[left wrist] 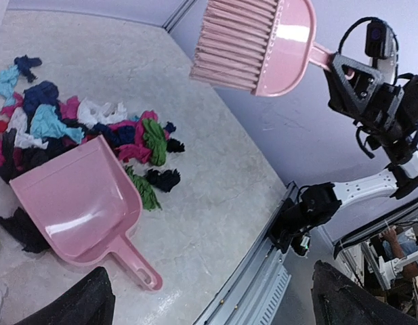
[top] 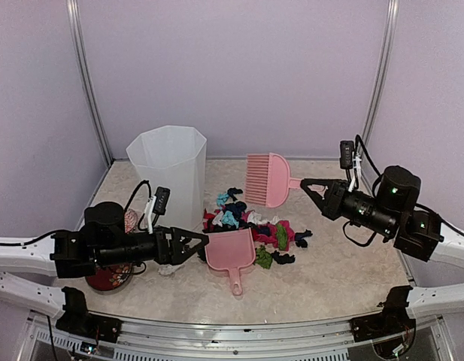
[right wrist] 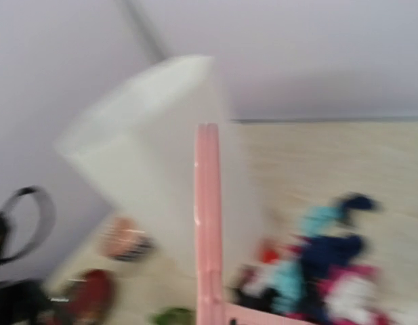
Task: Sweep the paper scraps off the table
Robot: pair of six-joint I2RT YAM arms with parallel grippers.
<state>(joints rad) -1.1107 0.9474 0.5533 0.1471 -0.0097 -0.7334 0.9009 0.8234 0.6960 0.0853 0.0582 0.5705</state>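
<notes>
Top external view, straight to the right gripper: clenched on the handle of the pink brush, raised clear of the table, bristles pointing left. Paper scraps heaped on the near side of the brush, front edge touching the mouth of the pink dustpan. Left gripper spread wide beside the pan, gripping nothing. Looks like a pull toward the near edge, pile into pan. Needs the brush lowered behind the far scraps first. Right wrist view too blurred to add anything.
</notes>
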